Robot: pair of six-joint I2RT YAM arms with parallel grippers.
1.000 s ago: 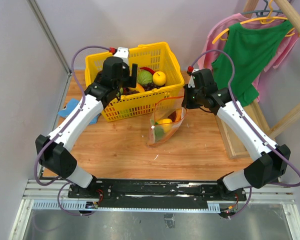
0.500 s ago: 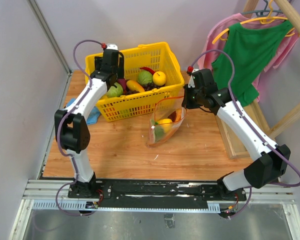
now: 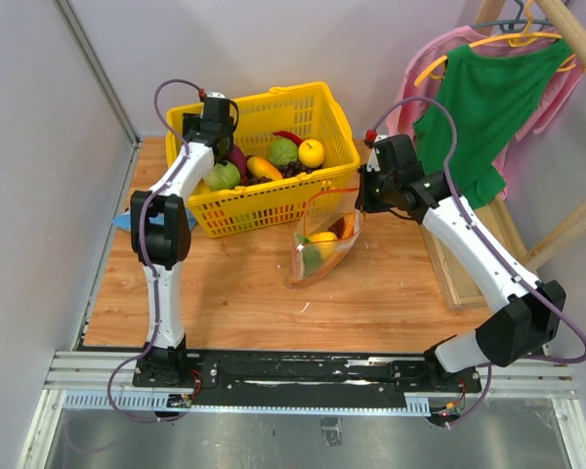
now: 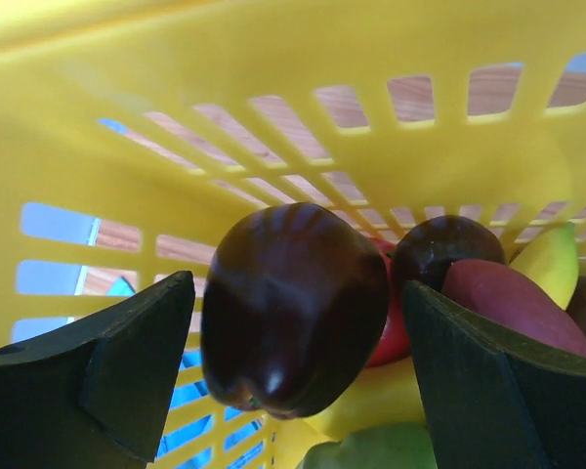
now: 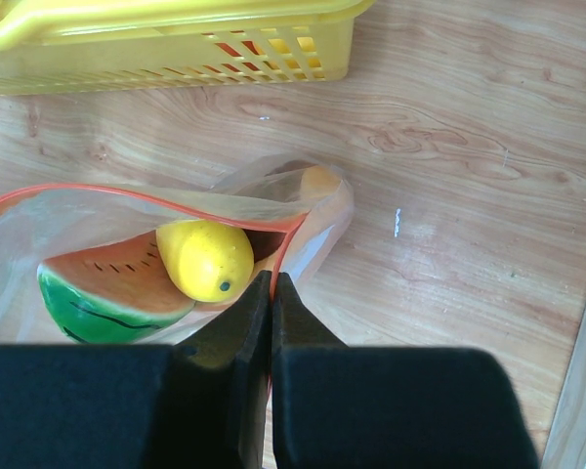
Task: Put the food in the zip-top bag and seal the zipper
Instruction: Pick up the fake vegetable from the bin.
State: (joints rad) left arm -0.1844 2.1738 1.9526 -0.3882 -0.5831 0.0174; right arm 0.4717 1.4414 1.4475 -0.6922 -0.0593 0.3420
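Note:
The clear zip-top bag (image 3: 320, 242) stands open on the wooden table in front of the basket. Inside it lie a watermelon slice (image 5: 107, 290) and a yellow oval fruit (image 5: 207, 259). My right gripper (image 5: 271, 279) is shut on the bag's red-orange zipper (image 5: 127, 195) edge and holds the mouth up; in the top view the right gripper (image 3: 361, 200) hangs over the bag's right corner. My left gripper (image 4: 295, 293) is open inside the yellow basket (image 4: 273, 59), its jaws on either side of a dark purple piece (image 4: 293, 322) with small gaps showing. In the top view the left gripper (image 3: 218, 137) reaches down at the basket's back left.
The yellow lattice basket (image 3: 273, 205) holds a green cabbage (image 3: 284, 151), a yellow round fruit (image 3: 312, 152) and several other toys. A blue cloth (image 3: 125, 217) lies left of it. A green shirt (image 3: 488, 107) hangs at the right above a wooden frame (image 3: 459, 278).
My left arm has swung left and down, and its gripper now sits deep in the basket's back left. The right arm and bag have not moved.

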